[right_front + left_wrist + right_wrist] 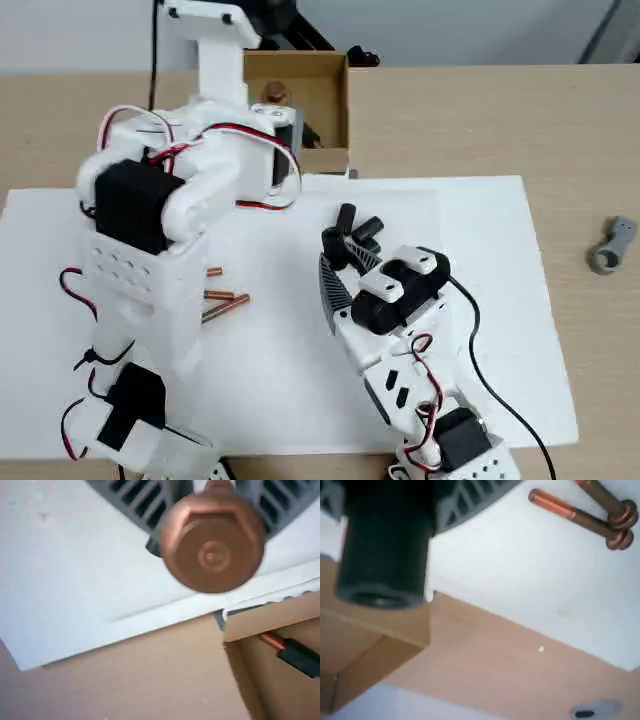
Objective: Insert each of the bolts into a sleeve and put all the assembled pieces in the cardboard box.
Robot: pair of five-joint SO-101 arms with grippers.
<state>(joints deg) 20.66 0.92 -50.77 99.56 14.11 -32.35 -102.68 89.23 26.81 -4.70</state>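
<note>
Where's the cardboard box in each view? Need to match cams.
High view: cardboard box at the table's far side, against the white sheet's edge.
Left wrist view: its corner beyond the held bolt, past the white sheet.
Right wrist view: its corner behind the held sleeve.
Shared landmark: white sheet edge meeting the box.

2 white arms (160,300), black motors (135,205), red-and-black cables (250,128)

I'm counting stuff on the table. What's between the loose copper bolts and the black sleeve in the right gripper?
Just bare white sheet. The high view shows it between the copper bolts and the black sleeve in the right gripper.
</note>
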